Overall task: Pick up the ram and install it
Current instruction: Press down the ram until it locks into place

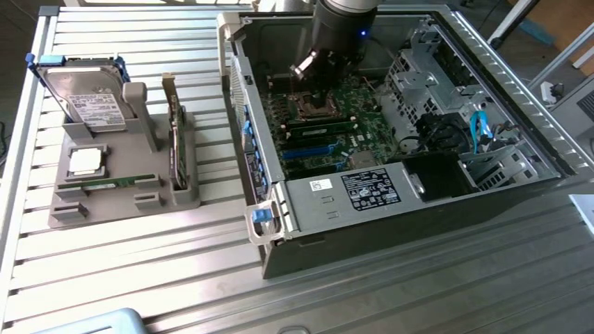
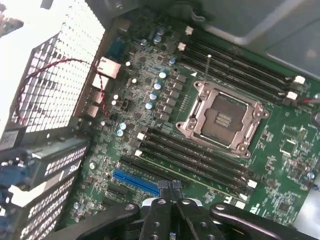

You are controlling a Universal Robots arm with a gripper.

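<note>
open pc case [image 1: 278,229] lies on a slatted metal table [image 1: 390,292], arm down inside it with the gripper [image 1: 316,69] over the motherboard [image 2: 150,130] by the empty cpu socket [image 2: 222,117]; the fingers are pressed together, holding nothing. a ram [image 1: 325,129] stick sits in a slot beside the socket. grey parts holder [image 1: 121,188] at the exterior view's left carries a hard drive [image 1: 88,97], an upright card [image 1: 172,132] and a flat green stick [image 1: 116,183]

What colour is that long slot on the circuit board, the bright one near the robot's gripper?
Blue. The expansion slot stands out against the green motherboard, best in the wrist view.
</note>
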